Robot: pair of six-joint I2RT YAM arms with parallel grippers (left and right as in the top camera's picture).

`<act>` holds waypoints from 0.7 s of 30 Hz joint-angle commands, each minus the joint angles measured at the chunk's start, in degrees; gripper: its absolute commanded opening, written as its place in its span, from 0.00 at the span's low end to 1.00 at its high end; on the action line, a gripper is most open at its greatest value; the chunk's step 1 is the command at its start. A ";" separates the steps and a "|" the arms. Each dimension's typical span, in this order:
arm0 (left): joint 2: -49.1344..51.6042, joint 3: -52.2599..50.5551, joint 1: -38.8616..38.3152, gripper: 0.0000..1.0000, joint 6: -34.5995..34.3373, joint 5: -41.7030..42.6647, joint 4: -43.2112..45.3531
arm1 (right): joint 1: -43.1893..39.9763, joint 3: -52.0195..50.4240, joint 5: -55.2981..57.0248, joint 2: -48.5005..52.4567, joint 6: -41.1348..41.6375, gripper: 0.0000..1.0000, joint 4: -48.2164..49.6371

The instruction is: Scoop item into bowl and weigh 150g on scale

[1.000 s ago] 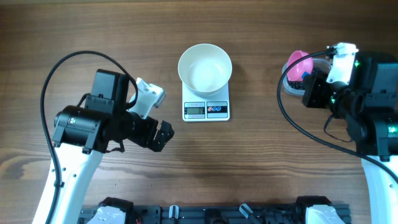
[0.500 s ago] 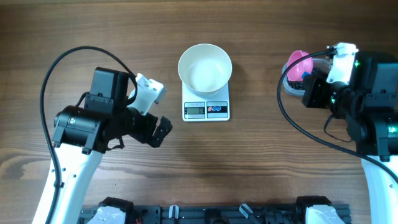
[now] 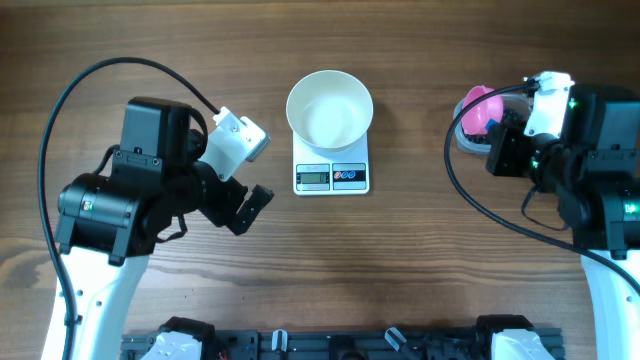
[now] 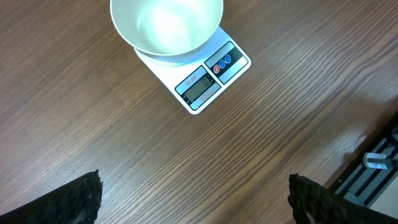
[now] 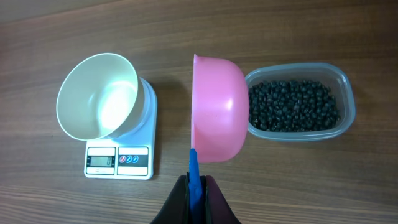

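Overhead, my right gripper [image 3: 497, 128] is the nearer arm to the stock. It is clenched on the handle of the pink scoop [image 3: 478, 103], which sits over the clear plastic tub [image 3: 462, 140], largely hidden under the wrist. The white bowl [image 3: 330, 108] rides on the scale [image 3: 332, 176], well off to that gripper's left. My left gripper [image 3: 250, 207] hangs released and grasping nothing, and the scale sits ahead of it.

Left wrist: the black ribbed fingertips [image 4: 81, 199] stand wide apart over bare wood grain. The bowl, smooth and glossy, looks empty from here. The scale's grey display faces me, but I can't read the figures.

Right wrist: both fingers pinch the thin blue handle [image 5: 194, 168], whose long axis runs straight out from the jaws. The scoop is turned on its side, with the rim edge-on to the left and the domed back to the right, so I can't see whether it carries anything. The small round black beads [image 5: 292, 106] fill the tub just to the scoop's right. I judge the next dip has to go right, and the bowl is well to the left.
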 commanded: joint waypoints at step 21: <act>0.61 1.03 -0.07 1.00 -0.70 0.04 0.57 | -0.20 1.42 1.16 0.46 -1.46 0.04 -1.09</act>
